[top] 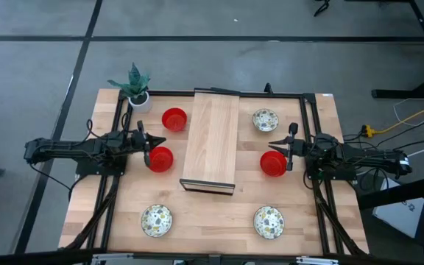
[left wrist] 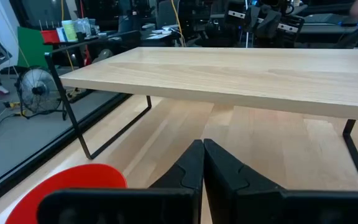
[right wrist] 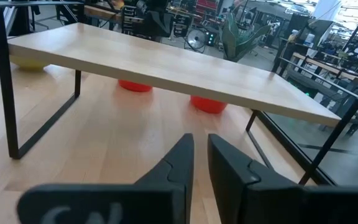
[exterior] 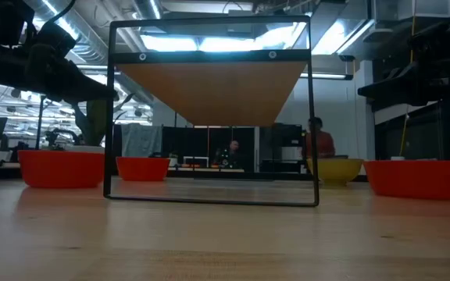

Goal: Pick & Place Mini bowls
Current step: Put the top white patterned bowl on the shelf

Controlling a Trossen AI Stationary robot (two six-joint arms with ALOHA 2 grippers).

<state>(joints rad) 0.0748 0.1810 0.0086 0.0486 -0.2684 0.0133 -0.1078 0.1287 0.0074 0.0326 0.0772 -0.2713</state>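
- Wooden shelf (top: 210, 140): a light plank on a thin black frame, standing mid-table between the two arms. Its open underside leaves room to slide things beneath; it looks like the likely target for the bowls, though the task does not say so.
- Red bowl, left centre (top: 160, 158): on the tabletop just beside the shelf's left edge, directly under the left gripper (top: 146, 149). It is out of sight in the left wrist view (left wrist: 67, 190).
- Left gripper: fingers pressed together, nothing between them. It hovers over the bowl rather than gripping it, probably lined up for a pick that would first need the jaws opened.
- Red bowl, right centre (top: 273, 163): on the tabletop right of the shelf, just beside the right gripper (top: 290, 151).
- Right gripper: jaws nearly closed with a narrow gap, seen in the right wrist view (right wrist: 201, 158); nothing visible in that gap. Pointed toward the shelf, apparently poised for its own bowl.
- Red bowl, rear left (top: 174, 118): left of the shelf's far end, untouched.
- Speckled bowls: one at rear right (top: 265, 119), two near the front edge (top: 156, 220) and (top: 268, 221), the front two well apart from both grippers, seemingly waiting their turn.
- Potted plant (top: 136, 90): far left corner, out of the working lanes.
- Table (top: 212, 235): pale wood, black rails along its sides.
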